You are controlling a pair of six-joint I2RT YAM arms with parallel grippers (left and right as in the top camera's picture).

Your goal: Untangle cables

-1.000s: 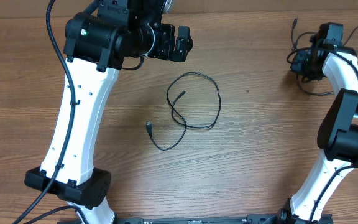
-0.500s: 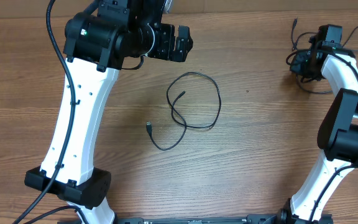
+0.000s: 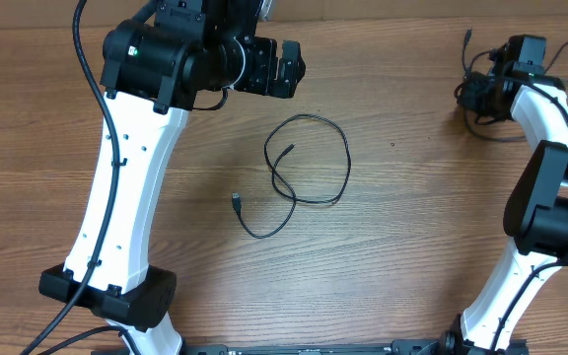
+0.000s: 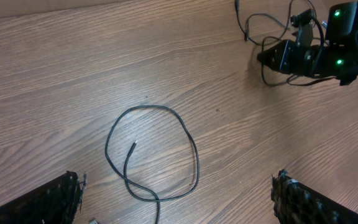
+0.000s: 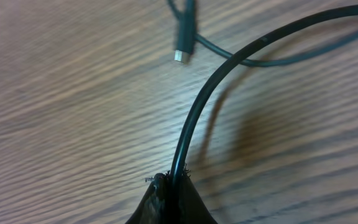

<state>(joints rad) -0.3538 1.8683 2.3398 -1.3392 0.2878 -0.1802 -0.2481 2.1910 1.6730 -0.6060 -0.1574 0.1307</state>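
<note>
Landmark for this entry: the looped cable, lying flat near the middle of the table. It makes one loop. One bare end lies inside the loop, and the other end carries a small plug just outside it on my left-arm side.

Left gripper: hovers beyond the looped cable on the far side, touching nothing. In the left wrist view its fingers stand wide apart, with the looped cable on the wood ahead of them.

Right gripper: well off to the right of the looped cable, at a cable tangle near the table's far right corner. In the right wrist view its fingertips are pinched closed on one black cord that arches up and away. Another connector end lies on the wood just past it.
</note>
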